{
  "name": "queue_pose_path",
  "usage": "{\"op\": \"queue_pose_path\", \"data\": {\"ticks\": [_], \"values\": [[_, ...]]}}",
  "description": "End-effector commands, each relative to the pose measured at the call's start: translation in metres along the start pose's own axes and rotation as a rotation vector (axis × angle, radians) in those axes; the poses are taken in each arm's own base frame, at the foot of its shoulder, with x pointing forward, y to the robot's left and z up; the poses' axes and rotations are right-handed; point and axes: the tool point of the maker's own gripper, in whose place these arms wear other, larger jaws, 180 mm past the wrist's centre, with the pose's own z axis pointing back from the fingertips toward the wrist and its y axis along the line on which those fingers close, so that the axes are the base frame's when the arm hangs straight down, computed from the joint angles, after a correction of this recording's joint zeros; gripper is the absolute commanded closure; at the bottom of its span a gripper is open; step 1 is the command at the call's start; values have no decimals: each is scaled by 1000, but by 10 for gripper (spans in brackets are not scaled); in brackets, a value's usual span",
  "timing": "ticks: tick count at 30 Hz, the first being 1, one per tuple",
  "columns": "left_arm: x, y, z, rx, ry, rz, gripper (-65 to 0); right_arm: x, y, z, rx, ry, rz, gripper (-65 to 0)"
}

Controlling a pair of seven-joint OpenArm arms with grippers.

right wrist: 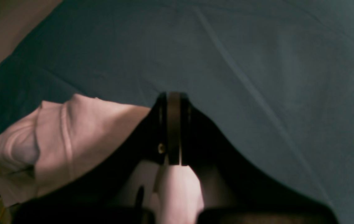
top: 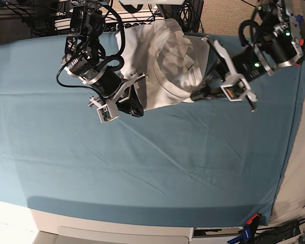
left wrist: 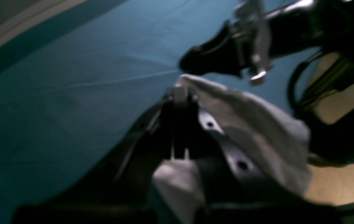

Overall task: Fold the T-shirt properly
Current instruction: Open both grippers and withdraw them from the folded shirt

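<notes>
The white T-shirt (top: 168, 61) hangs bunched between both grippers over the far middle of the teal sheet (top: 142, 162). On the left of the base view, my right gripper (top: 137, 109) is shut on the shirt's lower left edge. In the right wrist view the T-shirt (right wrist: 71, 137) drapes left of the shut right gripper (right wrist: 174, 96), and white cloth shows behind the fingers. My left gripper (top: 198, 95) is shut on the shirt's right edge. The blurred left wrist view shows the T-shirt (left wrist: 258, 133) behind and to the right of the left gripper's fingers, with the other arm's black tip (left wrist: 208, 59) close above it.
The teal sheet covers the whole table and is lightly creased. The table's white front edge (top: 117, 231) runs along the bottom. Cables and arm mounts (top: 142, 15) crowd the far side. A red clamp (top: 251, 221) holds the sheet at the near right corner, beside beige floor (top: 300, 173).
</notes>
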Motion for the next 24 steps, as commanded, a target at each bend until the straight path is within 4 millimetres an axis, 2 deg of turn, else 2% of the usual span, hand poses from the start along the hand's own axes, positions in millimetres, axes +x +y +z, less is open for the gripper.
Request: {"op": "queue_pose_path", "data": {"ticks": [1,8,10,17,24], "values": [[11,-2,2,-13,-41,-19,0,16,3,1,14,-63,6,0],[2,11,3,58,11,-70,0,15,3,1,11,-59,9,0],[6,19,4,100,-11,-61,0,14,2,1,4,-52,15,0],[15,20,3,121,-65,-58,0,13,1,1,-1,-47,21,0],[34,18,3,104,-145,-161,0,12,-1,1,-8,-43,28,0]]}}
